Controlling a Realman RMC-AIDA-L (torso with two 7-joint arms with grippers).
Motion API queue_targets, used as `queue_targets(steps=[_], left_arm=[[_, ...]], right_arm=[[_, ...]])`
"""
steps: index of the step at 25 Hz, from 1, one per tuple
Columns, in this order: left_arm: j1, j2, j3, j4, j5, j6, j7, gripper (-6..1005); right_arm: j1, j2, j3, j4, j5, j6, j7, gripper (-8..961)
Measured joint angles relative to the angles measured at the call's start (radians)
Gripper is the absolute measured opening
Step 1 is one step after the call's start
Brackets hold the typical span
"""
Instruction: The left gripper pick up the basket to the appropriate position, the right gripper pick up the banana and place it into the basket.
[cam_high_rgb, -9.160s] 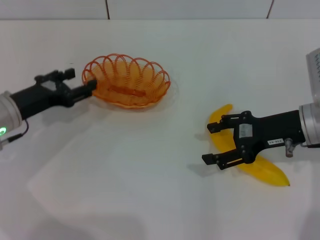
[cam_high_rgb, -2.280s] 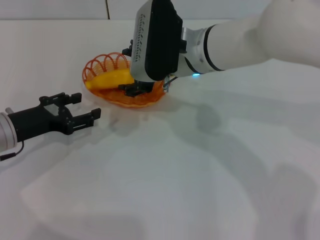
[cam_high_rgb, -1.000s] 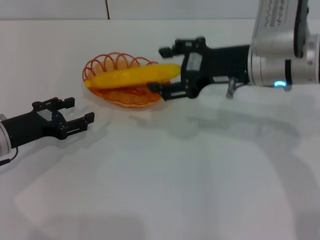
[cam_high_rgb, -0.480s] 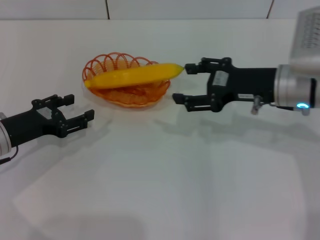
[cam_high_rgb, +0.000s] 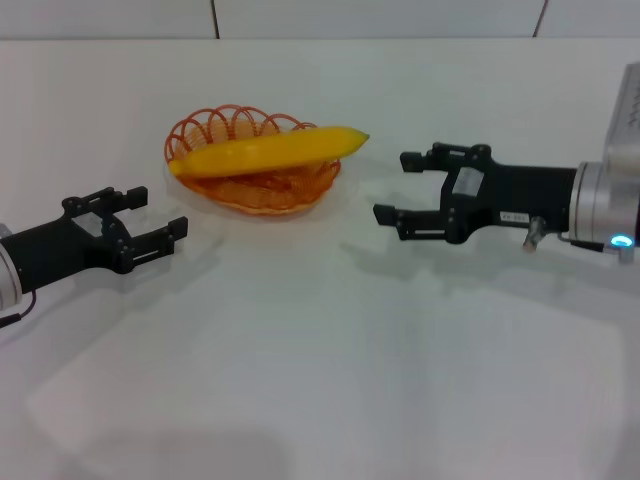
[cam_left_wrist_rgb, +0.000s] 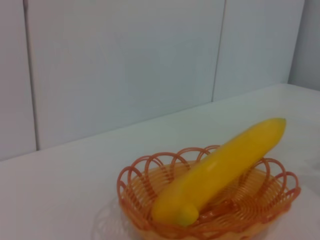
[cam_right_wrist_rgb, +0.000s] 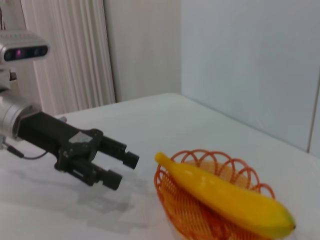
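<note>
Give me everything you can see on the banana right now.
The banana is smooth, bright yellow, gently curved and toy-like. It lies lengthwise across the orange wire basket, one end down inside near the rim, the other tilted up and jutting past the far rim toward the right gripper. Only the basket touches it; both grippers are open and clear of it.

No text, brand, number or sign can be read anywhere. The right gripper (cam_high_rgb: 406, 186), to the right of the basket (cam_high_rgb: 252, 160), carries a small pale label and a white strip with dark marks on its black body, but the characters are too small to make out.
</note>
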Motion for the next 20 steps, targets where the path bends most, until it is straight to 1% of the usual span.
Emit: queue_targets(steps=[4, 20], left_arm=[[0.000, 0.000, 0.000, 0.000, -0.001, 0.001, 0.000, 757], [0.008, -0.001, 0.001, -0.002, -0.028, 0.004, 0.036, 757]], right_arm=[[0.009, 0.000, 0.001, 0.039, 0.000, 0.000, -0.022, 825], [0.005, 0.001, 0.002, 0.054, 0.002, 0.000, -0.045, 825]])
